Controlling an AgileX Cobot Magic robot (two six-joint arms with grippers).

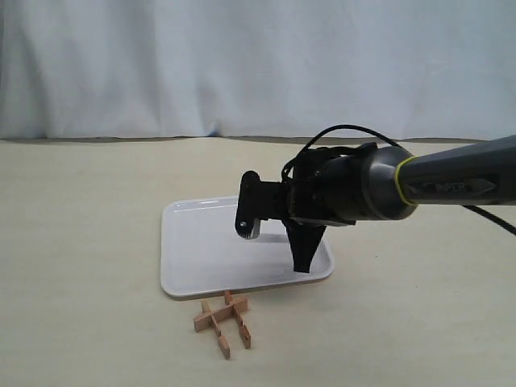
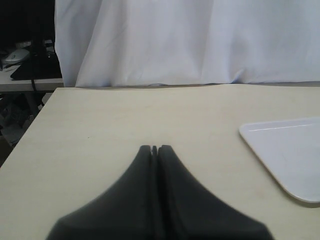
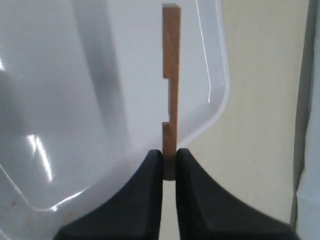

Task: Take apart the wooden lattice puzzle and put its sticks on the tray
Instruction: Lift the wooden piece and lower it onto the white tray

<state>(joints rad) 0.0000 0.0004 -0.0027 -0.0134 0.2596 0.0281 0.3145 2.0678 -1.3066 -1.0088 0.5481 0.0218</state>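
Observation:
My right gripper is shut on one end of a notched wooden stick. The stick reaches out over a rounded corner of the white tray. In the exterior view this gripper points down over the tray's near right part, and the stick itself does not show clearly there. The rest of the wooden lattice puzzle lies on the table just in front of the tray, its sticks still interlocked. My left gripper is shut on nothing, low above bare table, with a tray corner off to one side.
A white curtain hangs behind the beige table. In the left wrist view the table's edge shows, with dark clutter beyond it. The right arm's black cable loops above its wrist.

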